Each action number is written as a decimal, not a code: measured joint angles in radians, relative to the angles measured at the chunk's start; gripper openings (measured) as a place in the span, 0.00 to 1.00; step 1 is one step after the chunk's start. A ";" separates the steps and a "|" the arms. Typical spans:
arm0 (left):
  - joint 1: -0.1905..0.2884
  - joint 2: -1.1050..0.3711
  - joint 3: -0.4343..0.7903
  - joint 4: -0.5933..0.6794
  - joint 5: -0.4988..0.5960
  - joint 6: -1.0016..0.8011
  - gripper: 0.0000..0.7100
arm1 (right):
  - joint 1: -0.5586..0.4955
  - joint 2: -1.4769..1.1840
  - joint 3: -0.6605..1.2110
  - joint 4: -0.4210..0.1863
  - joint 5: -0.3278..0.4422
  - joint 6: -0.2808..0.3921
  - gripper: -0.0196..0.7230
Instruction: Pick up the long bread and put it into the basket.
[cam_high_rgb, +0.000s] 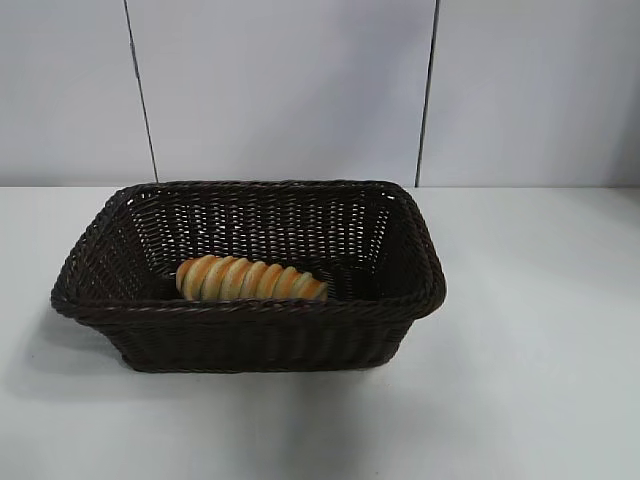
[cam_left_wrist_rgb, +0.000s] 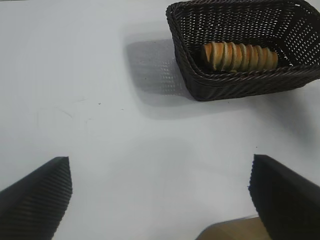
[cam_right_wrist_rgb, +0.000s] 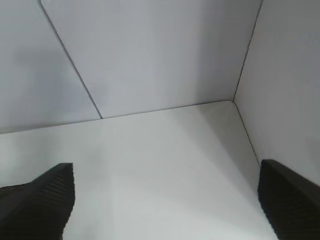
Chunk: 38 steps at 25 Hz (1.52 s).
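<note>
Basket (cam_high_rgb: 250, 335) front & center w/ bread (cam_high_rgb: 250, 279) lying inside, job looks done; left gripper (cam_left_wrist_rgb: 160, 192) & right gripper (cam_right_wrist_rgb: 165, 200) both spread wide, holding nothing, well clear.

Golden-tan long bread (cam_high_rgb: 250, 279) with cream spiral stripes; dark brown woven basket (cam_high_rgb: 250, 340); white table (cam_high_rgb: 540, 380).

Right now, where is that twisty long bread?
The long bread lies inside the basket, against its near wall in the exterior view, slightly left of centre.
</note>
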 joint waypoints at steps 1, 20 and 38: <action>0.000 0.000 0.000 0.000 0.000 0.000 0.98 | 0.000 -0.060 0.060 0.000 0.000 0.000 0.96; 0.000 0.000 0.000 0.000 0.000 -0.001 0.98 | 0.003 -0.626 0.909 0.016 -0.071 0.000 0.96; 0.000 0.000 0.000 0.001 0.000 -0.002 0.98 | 0.004 -0.626 0.961 0.024 -0.179 0.000 0.96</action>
